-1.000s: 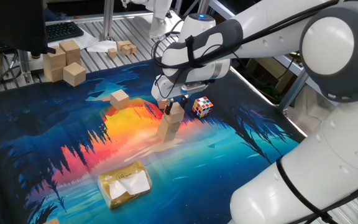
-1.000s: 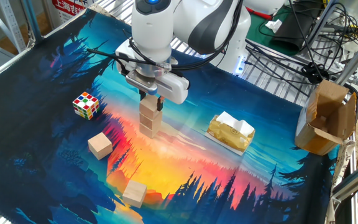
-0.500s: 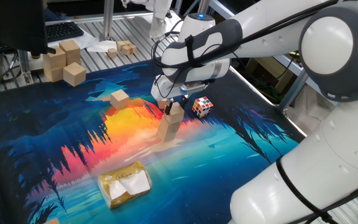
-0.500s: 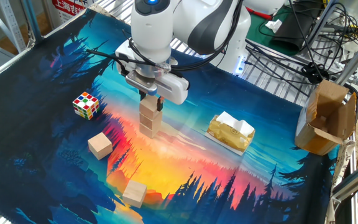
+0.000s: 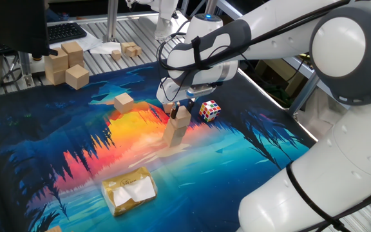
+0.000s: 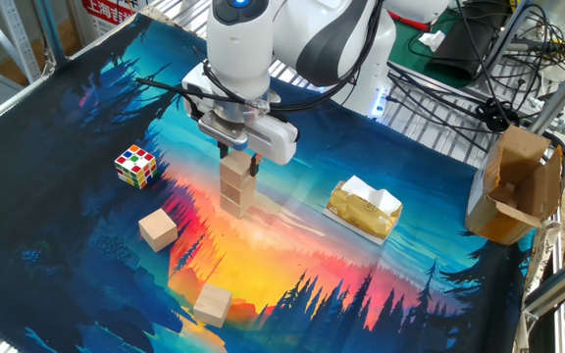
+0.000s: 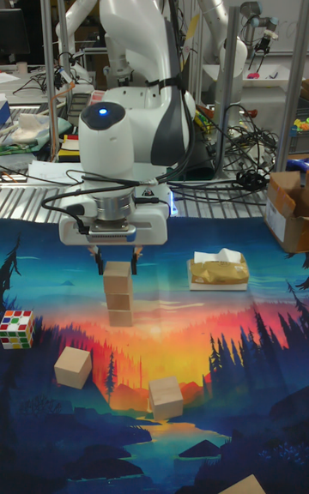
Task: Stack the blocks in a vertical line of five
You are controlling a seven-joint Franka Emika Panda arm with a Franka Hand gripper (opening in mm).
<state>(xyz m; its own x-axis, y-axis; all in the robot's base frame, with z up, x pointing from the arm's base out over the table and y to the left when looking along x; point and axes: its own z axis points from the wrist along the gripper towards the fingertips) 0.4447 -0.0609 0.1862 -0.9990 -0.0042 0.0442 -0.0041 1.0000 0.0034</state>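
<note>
Three light-tan blocks stand in a straight stack [image 7: 118, 294] [image 6: 235, 184] [image 5: 176, 127] in the middle of the mat. My gripper [image 7: 118, 264] [image 6: 239, 157] [image 5: 176, 111] hangs right over it, and its fingers [image 7: 97, 261] straddle the top block and press on its sides, so it is held. Two loose blocks lie on the mat apart from the stack: one [image 6: 158, 229] [image 7: 73, 367] [image 5: 123, 101] and another [image 6: 212, 304] [image 7: 166, 397] nearer the mat's edge.
A multicoloured puzzle cube [image 6: 135, 166] [image 5: 210, 110] [image 7: 17, 328] sits beside the stack. On the stack's other side lies a tissue pack [image 6: 364, 208] [image 5: 129, 190] [image 7: 218, 272]. Larger pale wooden blocks [image 5: 62, 61] stand off the mat. A cardboard box [image 6: 513, 186] is at one side.
The finger in front of the top block has not moved in the other fixed view. The stack and loose blocks have not moved.
</note>
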